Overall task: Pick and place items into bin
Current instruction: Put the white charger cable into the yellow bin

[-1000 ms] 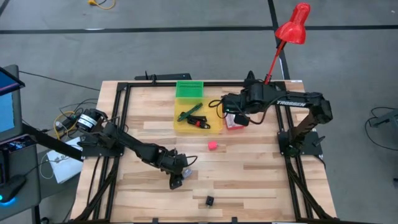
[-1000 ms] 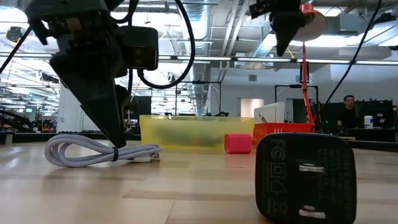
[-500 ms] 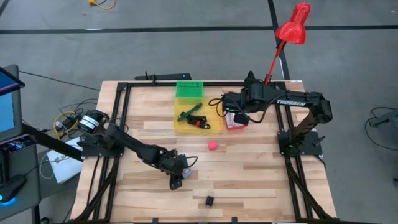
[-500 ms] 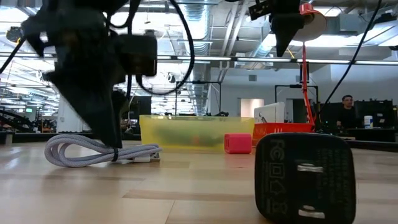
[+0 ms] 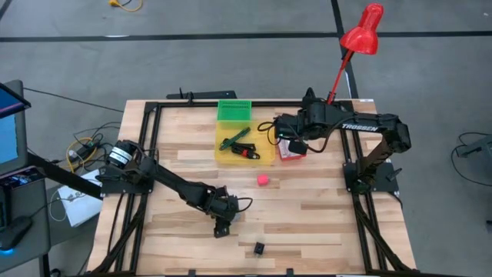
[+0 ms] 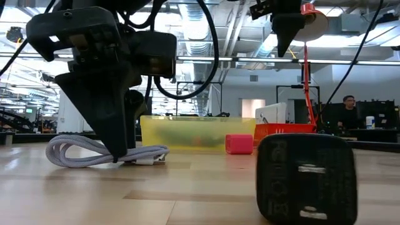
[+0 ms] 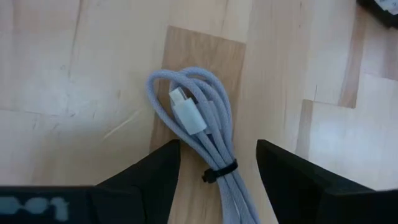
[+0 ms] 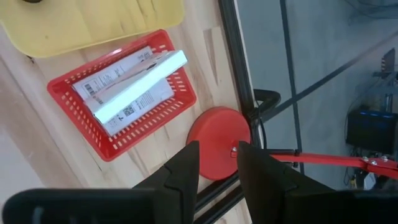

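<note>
Wooden table (image 5: 307, 215): left claw (image 7: 217, 168) spread around grey cable (image 7: 199, 124); right claw (image 8: 214, 163) slightly apart above red basket (image 8: 81, 140)

A red desk lamp (image 5: 361, 37) stands at the table's far right corner; its round red base (image 8: 218, 142) sits just beyond the right arm's finger tips in the right wrist view, with the thin red stem (image 8: 323, 160) running off from it. The wooden table (image 5: 307, 219) is framed by black rails (image 5: 150, 138). Well behind the left arm's jaws, off the table edge, lie loose cables (image 5: 83, 146). A person (image 6: 350, 111) sits in the room far behind.
</note>
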